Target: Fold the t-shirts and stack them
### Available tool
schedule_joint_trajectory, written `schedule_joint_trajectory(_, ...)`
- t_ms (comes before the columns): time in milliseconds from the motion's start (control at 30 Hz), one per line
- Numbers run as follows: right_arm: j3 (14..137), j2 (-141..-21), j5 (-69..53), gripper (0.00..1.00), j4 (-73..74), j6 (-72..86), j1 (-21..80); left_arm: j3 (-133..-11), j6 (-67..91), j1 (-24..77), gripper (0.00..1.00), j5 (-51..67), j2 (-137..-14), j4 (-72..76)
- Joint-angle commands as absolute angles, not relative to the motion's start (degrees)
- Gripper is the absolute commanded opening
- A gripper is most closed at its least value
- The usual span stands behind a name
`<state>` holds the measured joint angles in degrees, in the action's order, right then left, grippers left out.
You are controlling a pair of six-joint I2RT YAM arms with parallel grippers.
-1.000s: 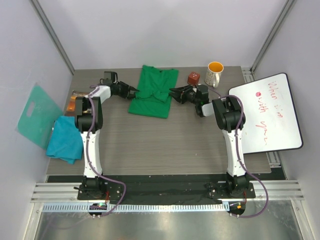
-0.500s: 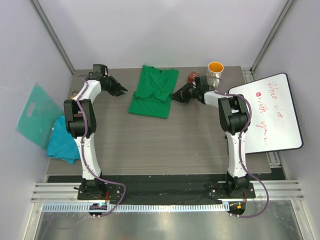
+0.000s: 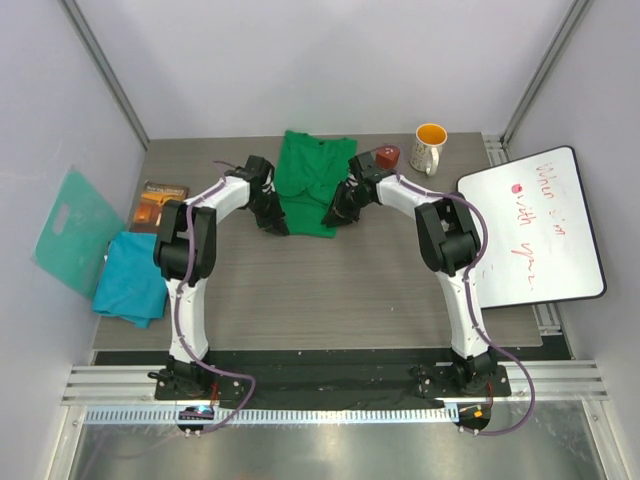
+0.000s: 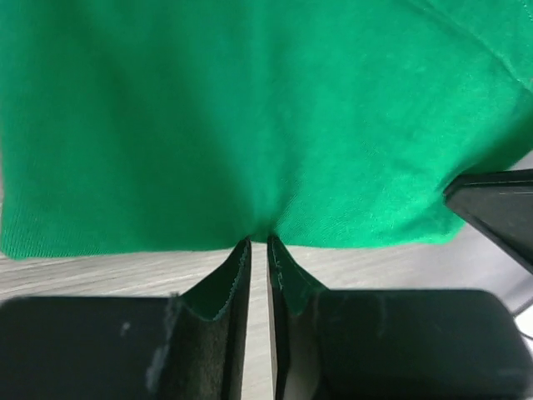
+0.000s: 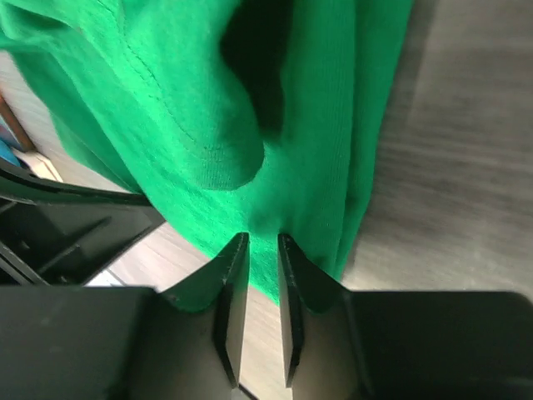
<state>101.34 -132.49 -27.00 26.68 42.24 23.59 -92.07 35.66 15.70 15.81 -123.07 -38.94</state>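
Left gripper (image 4: 259, 242) and right gripper (image 5: 262, 237) each stood nearly closed, closing on the green t-shirt (image 3: 310, 175) at its near edge. A grey wood-grain table (image 3: 350, 290) sat within pale walls. The shirt lay flat between both grippers, and both arms reached forward, angled inward. The teal-blue t-shirt (image 3: 130, 280) lay folded at the table's left edge.

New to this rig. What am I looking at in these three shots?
Two robot arms, the left arm and the right arm, are bolted to a table. The wide picture looks down from above. The two close-ups come from a camera on each wrist. Both arms reach a green shirt at the back, and the left fingers and right fingers each look nearly closed at its edge. A blue shirt lies folded at the left, beside a teal board. A mug and a whiteboard sit to the right.
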Motion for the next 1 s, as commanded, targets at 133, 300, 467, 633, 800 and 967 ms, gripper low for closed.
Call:
schedule_joint_trajectory(133,102.30,-133.77,-19.96,0.22,37.77,33.59,25.13,-88.42,32.96,14.15,0.06,10.73,-121.02,-38.41)
schedule_joint_trajectory(300,98.62,-131.23,-16.88,0.21,39.73,30.59,25.93,-85.26,31.82,15.82,0.03,8.88,-118.92,-39.38)
schedule_joint_trajectory(467,95.54,-129.73,-15.91,0.18,41.83,26.64,26.72,-79.65,31.73,18.19,0.01,8.79,-116.72,-40.87)
schedule_joint_trajectory(633,90.10,-127.71,-16.69,0.17,41.49,25.14,27.95,-74.71,31.11,19.69,0.14,10.81,-107.33,-41.75)
schedule_joint_trajectory(800,83.34,-124.20,-18.98,0.16,39.91,23.47,29.00,-74.96,30.85,19.69,0.39,10.64,-98.18,-43.33)
schedule_joint_trajectory(967,74.37,-118.84,-22.14,0.15,38.41,22.41,28.92,-78.22,30.50,19.69,0.39,12.21,-98.96,-45.09)
